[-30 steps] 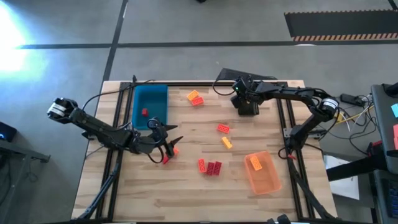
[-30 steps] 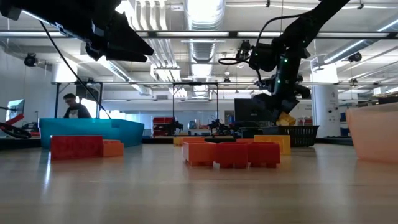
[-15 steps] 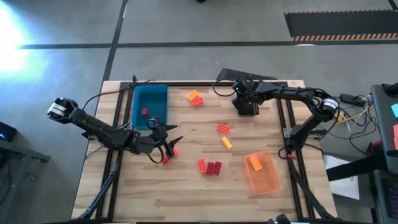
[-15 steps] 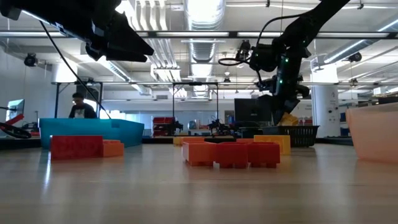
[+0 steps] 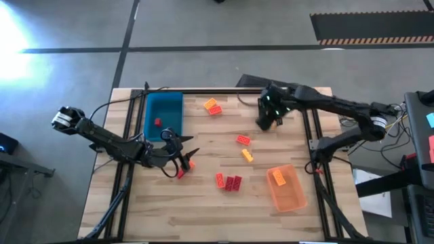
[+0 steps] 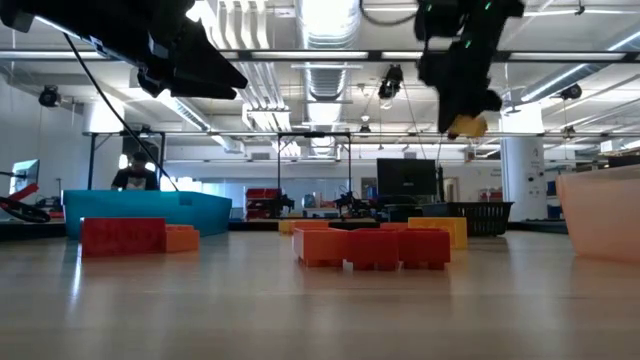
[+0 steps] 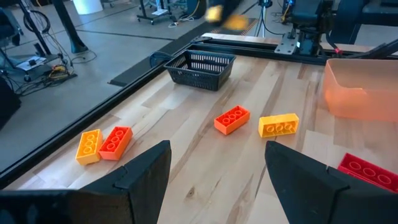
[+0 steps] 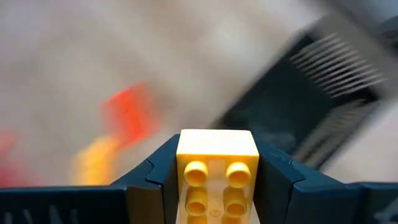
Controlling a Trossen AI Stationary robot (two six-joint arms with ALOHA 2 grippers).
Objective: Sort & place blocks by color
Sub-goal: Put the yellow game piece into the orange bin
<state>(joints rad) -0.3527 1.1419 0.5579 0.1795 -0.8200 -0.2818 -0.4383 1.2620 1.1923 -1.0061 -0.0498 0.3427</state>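
Observation:
My right gripper (image 5: 265,120) is shut on a yellow brick (image 8: 217,163) high above the table's far right part; the brick also shows in the low view (image 6: 466,125). My left gripper (image 5: 184,160) is open and empty at the table's left, above a red brick (image 5: 181,173) and an orange one (image 5: 191,163). Loose bricks lie flat on the table: an orange and a red one (image 5: 213,106) at the far side, a red-orange one (image 5: 243,140), a yellow one (image 5: 247,155), and red ones (image 5: 229,181) near the middle. My right gripper pinches the yellow brick's two opposite side walls (image 8: 181,168) between its two fingers. In the wrist view the studded top faces the camera. The brick is lifted clear, hanging below the gripper high above the table (image 6: 466,125).
A blue tray (image 5: 165,115) at the far left holds a red brick (image 5: 157,122). A translucent orange tray (image 5: 285,188) at the near right holds an orange brick (image 5: 278,178). A black basket (image 7: 202,67) stands at the far right, below my right gripper.
My right gripper has gone up quickly with the yellow brick, from just above the black basket to high above the table, and its elbow has moved out to the right. The brick stays held between the fingers. My left gripper has kept still.

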